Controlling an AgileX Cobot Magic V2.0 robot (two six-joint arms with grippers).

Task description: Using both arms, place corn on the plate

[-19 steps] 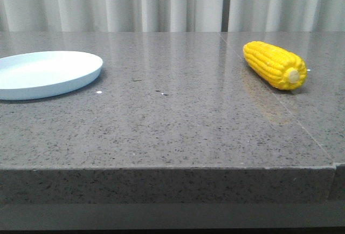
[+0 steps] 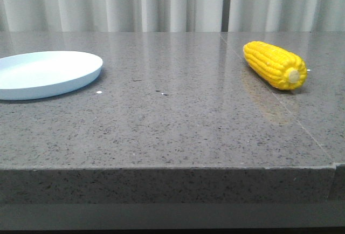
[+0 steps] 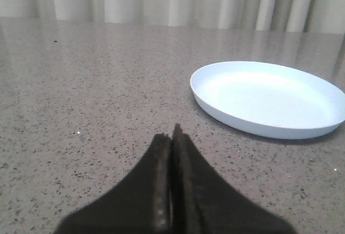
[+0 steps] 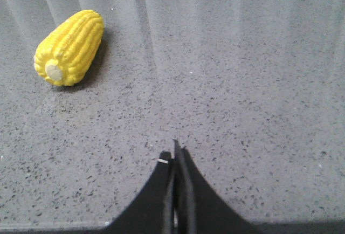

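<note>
The yellow corn (image 2: 275,64) lies on the grey stone table at the right, its pale stem end toward the front; the right wrist view shows the corn (image 4: 70,47) too. The pale blue plate (image 2: 46,74) sits at the left, bare, and the plate (image 3: 268,98) also appears in the left wrist view. My left gripper (image 3: 172,135) is shut with nothing in it, low over the table short of the plate. My right gripper (image 4: 174,153) is shut and holds nothing, well short of the corn. Neither arm shows in the front view.
The grey speckled table (image 2: 178,115) has a front edge close to the camera and a seam (image 2: 280,104) running past the corn. Pale curtains (image 2: 172,2) hang behind the table.
</note>
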